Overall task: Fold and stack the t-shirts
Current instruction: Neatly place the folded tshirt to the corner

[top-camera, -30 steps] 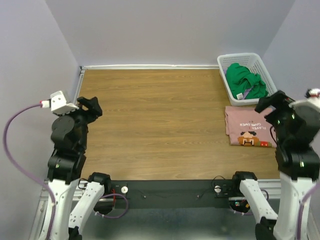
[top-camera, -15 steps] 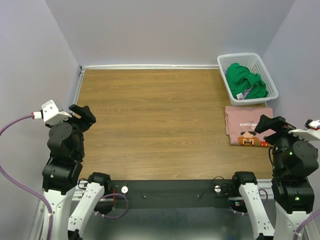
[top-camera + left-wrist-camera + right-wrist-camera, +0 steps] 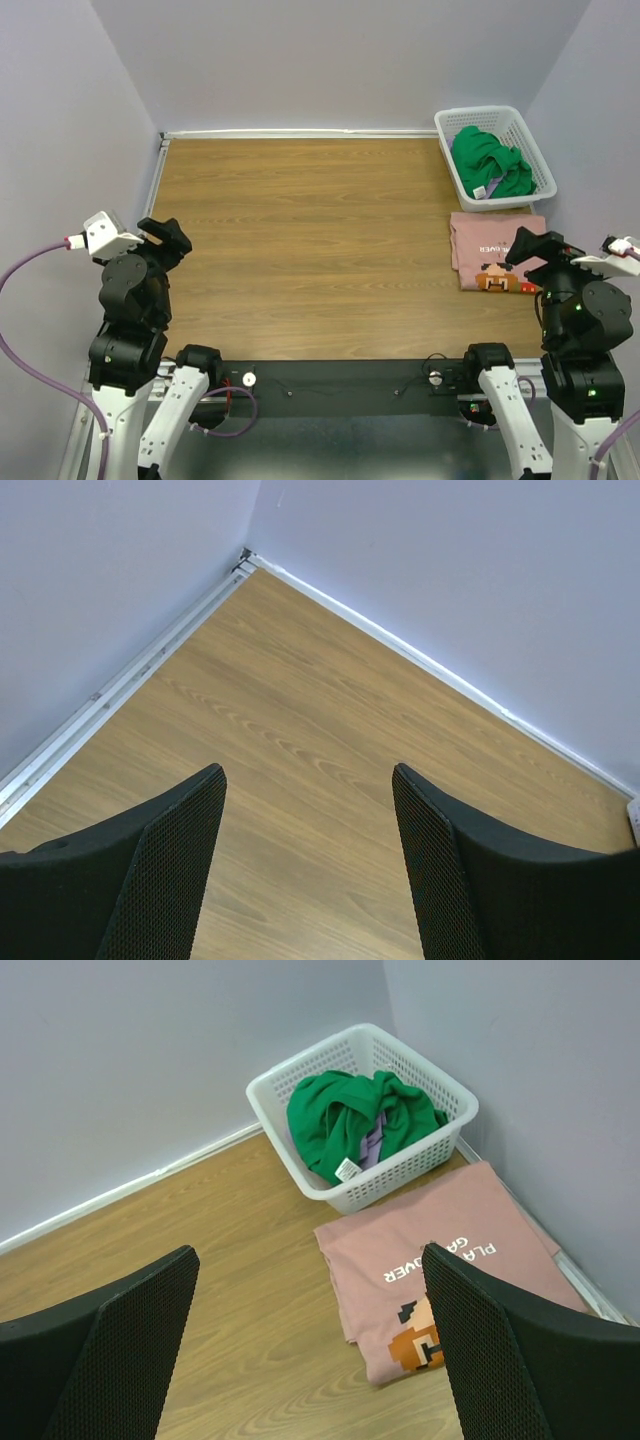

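Two arms stand folded upright at the lower corners. The left gripper [image 3: 165, 233] and right gripper [image 3: 535, 244] gape empty, the right one beside the pink t-shirt [image 3: 487, 250].

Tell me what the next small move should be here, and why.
Probably swing the right gripper forward over the basket, toward the green t-shirt. The pink t-shirt already lies folded flat on the table beside the basket, while the green one sits bunched up inside it, unfolded. The right gripper is open, empty and on that side.
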Controlling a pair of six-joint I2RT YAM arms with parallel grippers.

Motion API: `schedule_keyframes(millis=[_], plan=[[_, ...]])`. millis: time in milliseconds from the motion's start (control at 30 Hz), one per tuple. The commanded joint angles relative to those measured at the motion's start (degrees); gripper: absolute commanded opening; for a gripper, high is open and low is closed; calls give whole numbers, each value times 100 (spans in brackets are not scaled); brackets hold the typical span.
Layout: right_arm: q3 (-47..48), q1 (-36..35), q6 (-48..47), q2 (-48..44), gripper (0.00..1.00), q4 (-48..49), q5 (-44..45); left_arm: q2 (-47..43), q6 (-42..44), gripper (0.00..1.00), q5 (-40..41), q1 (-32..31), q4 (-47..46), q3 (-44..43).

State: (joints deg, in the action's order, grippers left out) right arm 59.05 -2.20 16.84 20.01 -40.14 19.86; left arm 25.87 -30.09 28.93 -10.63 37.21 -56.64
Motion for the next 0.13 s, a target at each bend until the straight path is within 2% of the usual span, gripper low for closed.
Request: schedule_keyframes(millis=[0, 100], plan=[[-78, -35, -111, -103, 100, 147, 36, -82, -155, 76, 140, -35, -135, 74], [-8, -27, -128, -59, 100, 156, -26, -134, -155, 76, 61, -35, -249, 136]])
